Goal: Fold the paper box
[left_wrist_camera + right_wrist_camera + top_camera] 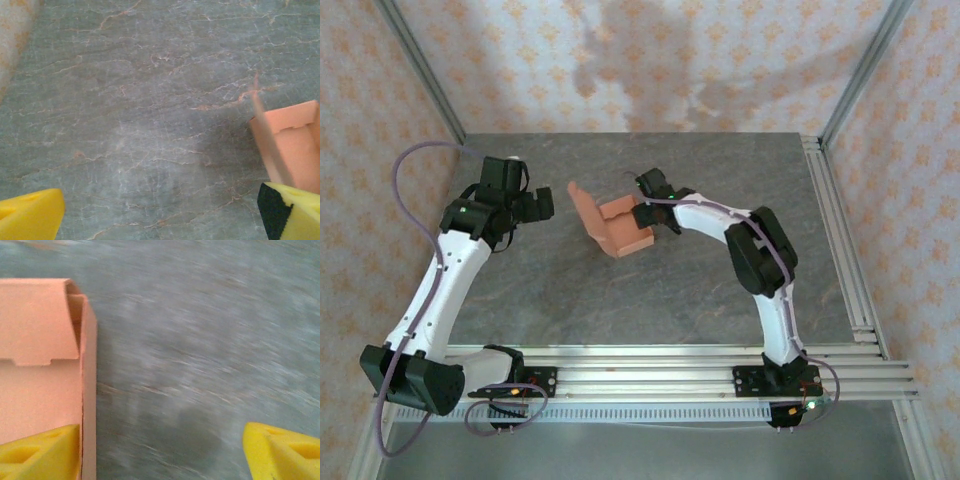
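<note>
Top view: the paper box (620, 228) sits near the middle of the grey surface (700, 300), slightly toward the far edge. It is salmon-orange and partly folded. One flap (582, 205) stands up on the side facing the left arm. The left claw (538, 205) is near that flap but apart from it, toward the left edge, with its jaws spread. The right claw (648, 212) is right at the box's other side. Whether it touches the card cannot be told from this view. Patterned walls (650, 60) stand behind the surface.

Left wrist view: the left claw (160, 215) is spread wide. Its yellow fingertips (30, 217) show at the bottom corners, with only bare surface (150, 100) between them. The paper box (295, 145) is at the right edge, just above the right-hand fingertip. A thin raised flap edge (267, 135) faces the camera. Nothing is pinched.

Right wrist view: the right claw (162, 450) is spread, with a yellow fingertip at each bottom corner. The paper box (35, 390) fills the left side, with a tabbed flap (35, 320) folded over its top. The left-hand fingertip (40, 452) overlaps the box face. The box's side wall stands just beside that fingertip's inner edge. The rest of the gap between the jaws is blurred surface (200, 340). The jaws are not closed on the card.
</note>
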Robot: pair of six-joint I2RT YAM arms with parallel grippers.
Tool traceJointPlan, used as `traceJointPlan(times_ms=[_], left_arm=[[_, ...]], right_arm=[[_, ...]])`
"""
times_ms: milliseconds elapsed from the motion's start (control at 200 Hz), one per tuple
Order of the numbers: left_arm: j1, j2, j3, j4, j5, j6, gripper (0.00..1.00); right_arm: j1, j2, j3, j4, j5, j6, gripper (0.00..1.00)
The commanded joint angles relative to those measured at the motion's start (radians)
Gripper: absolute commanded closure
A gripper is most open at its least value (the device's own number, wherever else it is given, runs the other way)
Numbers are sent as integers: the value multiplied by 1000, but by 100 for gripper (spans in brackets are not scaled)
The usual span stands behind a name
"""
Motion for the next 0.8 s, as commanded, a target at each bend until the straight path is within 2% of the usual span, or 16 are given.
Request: traceJointPlan(times_ms=[0,155,330,440,566,796], left_arm=[[0,18,-14,42,28,-11,0],[-1,43,-26,80,67,-21,0],[-1,54,-73,163,165,-32,0],[-7,35,-156,254,223,-87,0],[-24,30,-255,335,269,-178,0],[-77,38,-345,355,252,-218,0]], right_arm=[[-33,-108,-72,-46,85,108,18],[-67,-224,-212,-43,37,120,18],[-134,-357,-324,82,-220,1,17],[-212,-307,-250,71,-362,-24,19],[-266,-171,-90,2,-511,-55,29],[-272,69,208,-152,-603,-139,40]])
